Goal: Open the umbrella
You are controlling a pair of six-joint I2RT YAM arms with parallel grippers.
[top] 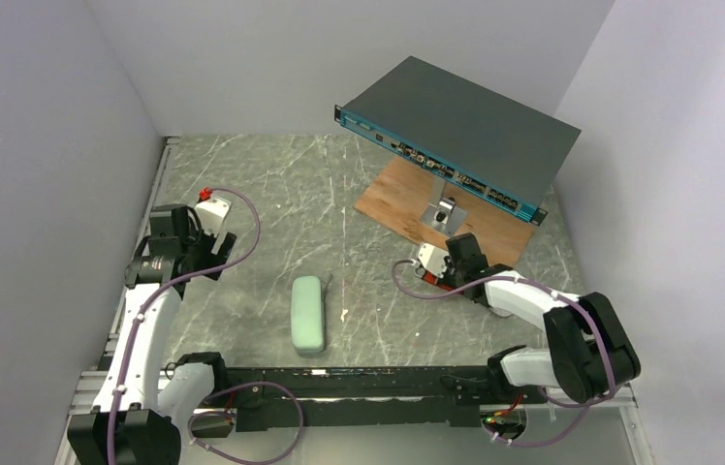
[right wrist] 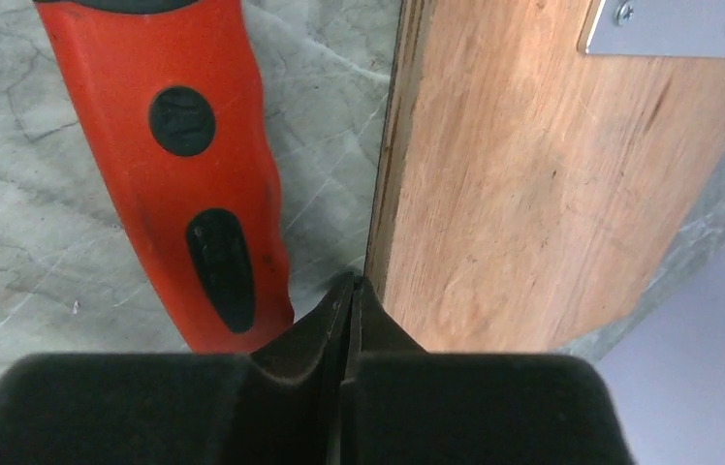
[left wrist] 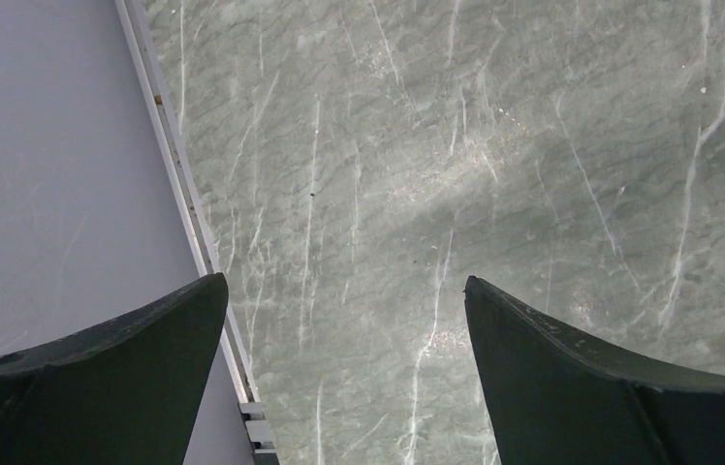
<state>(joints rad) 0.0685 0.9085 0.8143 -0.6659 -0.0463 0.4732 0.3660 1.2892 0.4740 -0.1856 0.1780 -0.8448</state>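
Nearest the overhead camera, two arm bases sit on a black rail [top: 359, 397] at the near edge of a grey-green marbled tabletop [top: 271, 194]. The left arm reaches up along the left wall, and its pincer [top: 218, 247] hangs near that edge. The right arm bends in from the right, and its pincer [top: 462, 247] sits at the near edge of a wooden board [top: 397, 199]. On that board a metal stand [top: 446, 208] carries a flat dark rack unit [top: 460, 126] with a teal front panel, tilted. A mint-green oblong case [top: 308, 312] lies closed on the tabletop between the two arms, well apart from both pincers. The umbrella itself cannot be made out in this view.

From the left wrist, the left pincer [left wrist: 344, 281] has its two dark fingers [left wrist: 145, 358] spread wide with nothing between them. Only bare marbled tabletop [left wrist: 494, 145] shows below, with a pale metal edge strip [left wrist: 184, 194] and the grey wall [left wrist: 39, 165] to one side. No part of the umbrella shows.

From the right wrist, the right pincer [right wrist: 352, 291] has its black fingers pressed fully together, gripping nothing. Its tip points at the edge of the wooden board [right wrist: 514, 174]. A red handle-like object [right wrist: 199, 174] with two black oval patches lies on the tabletop [right wrist: 19, 223] just beside the board. A screwed-down metal plate [right wrist: 669, 24] sits near the board's middle. Again the umbrella is not visible.
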